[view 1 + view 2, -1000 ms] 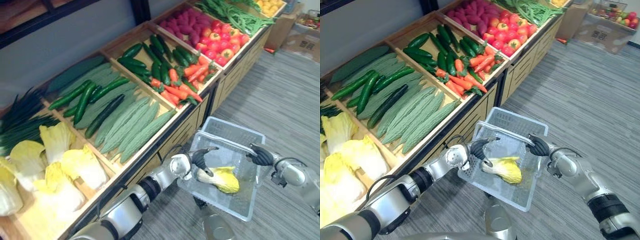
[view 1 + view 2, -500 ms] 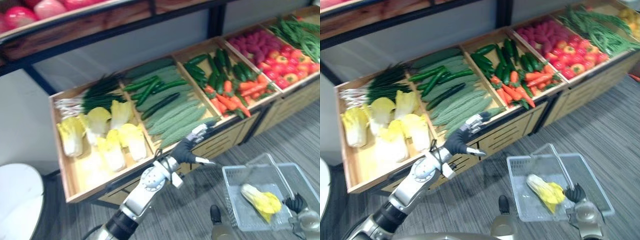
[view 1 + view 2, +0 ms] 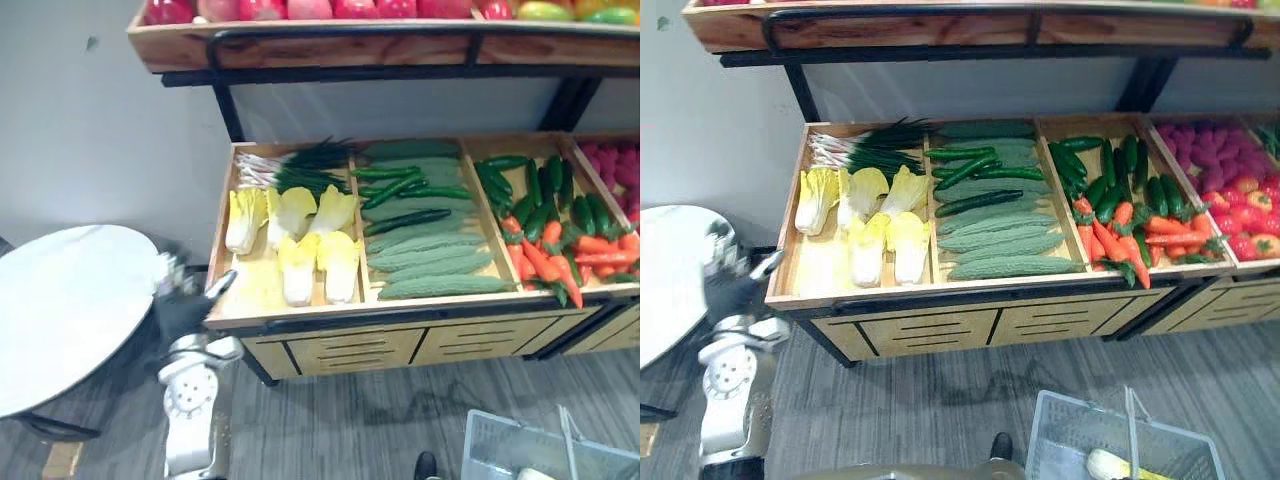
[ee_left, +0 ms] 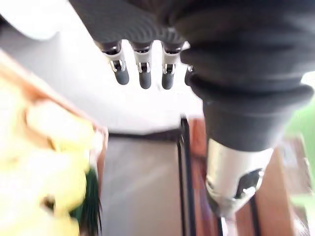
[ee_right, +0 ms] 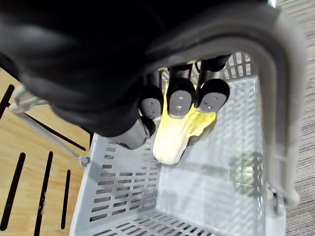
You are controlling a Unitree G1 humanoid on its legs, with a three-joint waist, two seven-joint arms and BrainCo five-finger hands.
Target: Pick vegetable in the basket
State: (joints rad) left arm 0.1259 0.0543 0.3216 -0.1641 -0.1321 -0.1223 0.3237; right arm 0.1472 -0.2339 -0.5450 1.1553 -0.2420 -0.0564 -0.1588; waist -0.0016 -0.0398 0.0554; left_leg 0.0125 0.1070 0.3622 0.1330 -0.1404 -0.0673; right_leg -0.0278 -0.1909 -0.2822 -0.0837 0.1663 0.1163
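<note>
Swung away from the gourds it hovered by half a second ago, the left hand [image 3: 183, 305] now shows at about 8 o'clock in the head view. It is just off the left corner of the vegetable stand [image 3: 300, 318] and beside the round white desk [image 3: 70, 300]. The head camera has turned too, so the stand is seen more squarely. In its wrist view the left fingers [image 4: 144, 74] reach out straight in a row, slightly apart, with the thumb off to one side and nothing between them.

At 5 o'clock, low in front of the stand, is the grey mesh basket [image 3: 1065, 435]. The right hand [image 5: 113, 98] has its fingers [image 5: 180, 96] curled tight round the basket handle [image 5: 275, 98], which arches over them.

The cabbage [image 5: 172, 141] lies on the basket floor directly beneath those curled fingertips, apart from them. Its pale stem end pokes out past them while its yellow leaves are partly hidden behind.

On the stand, more cabbages [image 3: 300, 265] fill the leftmost compartment, with cucumbers [image 3: 405, 190] and gourds [image 3: 430, 262] in the next.
</note>
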